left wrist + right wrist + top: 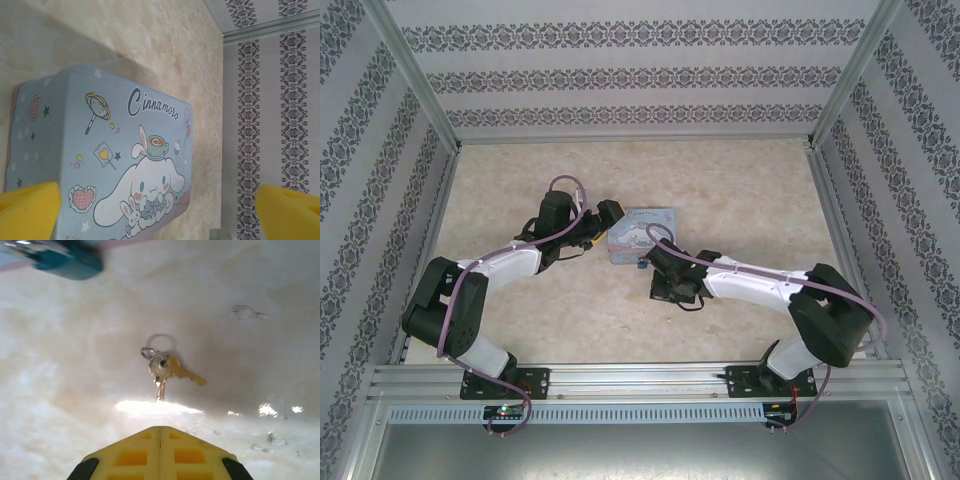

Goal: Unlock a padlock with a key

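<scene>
The padlock (65, 262) is a small blue body, blurred, at the front edge of the tin box, at the top left of the right wrist view. Two keys on a ring (165, 367), one brassy and one silvery, lie flat on the table a short way ahead of my right gripper (160, 429). Its yellow fingers are pressed together with nothing between them. My left gripper (160, 212) stands wide open over the near end of the pastel-blue cartoon tin box (115, 150), one yellow fingertip (30, 210) at each lower corner of that view. From above, the left gripper (607, 218) is at the box's left edge.
The tin box (642, 232) sits mid-table between the two arms. Patterned walls (640, 75) enclose the table at the back and sides. Scuffs mark the marbled tabletop (250, 312) to the right of the keys.
</scene>
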